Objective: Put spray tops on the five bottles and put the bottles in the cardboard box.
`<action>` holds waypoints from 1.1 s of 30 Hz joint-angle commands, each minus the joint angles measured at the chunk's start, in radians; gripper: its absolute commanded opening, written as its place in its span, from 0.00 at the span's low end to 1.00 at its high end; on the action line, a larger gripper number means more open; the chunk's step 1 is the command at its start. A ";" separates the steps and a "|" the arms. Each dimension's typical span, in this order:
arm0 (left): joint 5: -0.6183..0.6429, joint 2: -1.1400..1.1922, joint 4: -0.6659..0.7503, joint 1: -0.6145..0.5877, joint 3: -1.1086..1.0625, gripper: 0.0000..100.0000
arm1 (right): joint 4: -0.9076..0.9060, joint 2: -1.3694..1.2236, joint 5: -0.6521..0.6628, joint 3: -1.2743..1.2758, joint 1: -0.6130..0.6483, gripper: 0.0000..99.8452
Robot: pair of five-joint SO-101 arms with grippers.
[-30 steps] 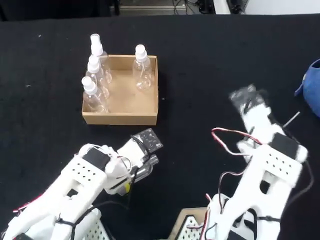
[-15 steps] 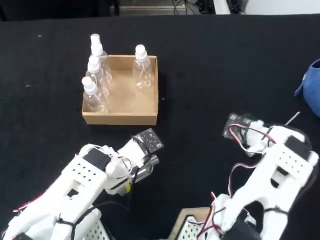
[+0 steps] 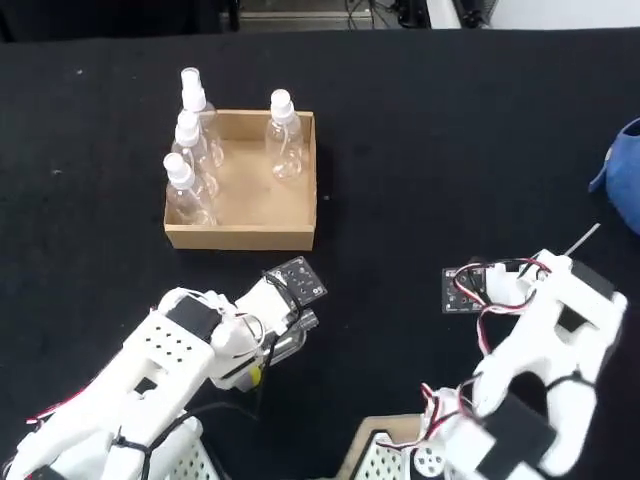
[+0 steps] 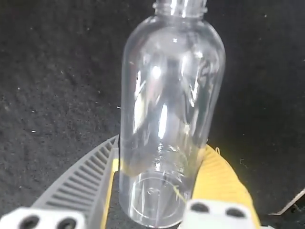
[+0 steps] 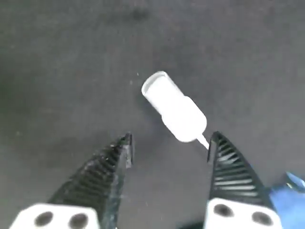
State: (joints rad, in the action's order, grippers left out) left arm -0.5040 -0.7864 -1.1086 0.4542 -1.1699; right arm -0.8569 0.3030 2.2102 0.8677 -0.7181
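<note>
Four capped bottles [image 3: 190, 145] stand at the box [image 3: 240, 238], which sits at eleven o'clock on the table. Three line its nine-o'clock wall and one stands at its one-o'clock corner. I cannot tell whether the farthest of the three is inside the wall or just behind it.

The fifth bottle [image 4: 171, 95], its neck bare, is clamped low on its body in the left gripper [image 3: 292, 330] at seven o'clock, near the box's front wall.

At four o'clock the right gripper [image 5: 170, 139] hangs with jaws apart over the last top [image 5: 174, 109], which lies on its side on the table.

The step in hand looks like picking up that top. The jaws would need to drop, close across its body, and then carry it to the bare neck, lined up for seating.
</note>
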 commanded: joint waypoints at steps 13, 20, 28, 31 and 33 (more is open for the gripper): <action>0.006 -0.009 0.012 0.001 0.022 0.03 | 0.166 -0.156 -0.250 -0.012 0.035 0.01; 0.006 -0.009 0.012 0.001 0.008 0.03 | 0.153 -0.156 -1.128 -0.116 0.075 0.01; 0.006 -0.009 0.014 0.005 0.010 0.03 | -0.183 -0.165 -1.447 -0.220 0.000 0.11; 0.006 -0.009 0.014 0.008 0.010 0.03 | -0.245 -0.165 -1.447 -0.226 0.008 0.20; 0.006 -0.009 0.014 0.008 0.008 0.03 | -0.253 -0.165 -1.452 -0.228 0.009 0.25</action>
State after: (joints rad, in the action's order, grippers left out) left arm -0.5040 -0.7864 -1.1086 0.4526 -1.1715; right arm -1.0641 0.1312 0.7756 0.7020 -0.6966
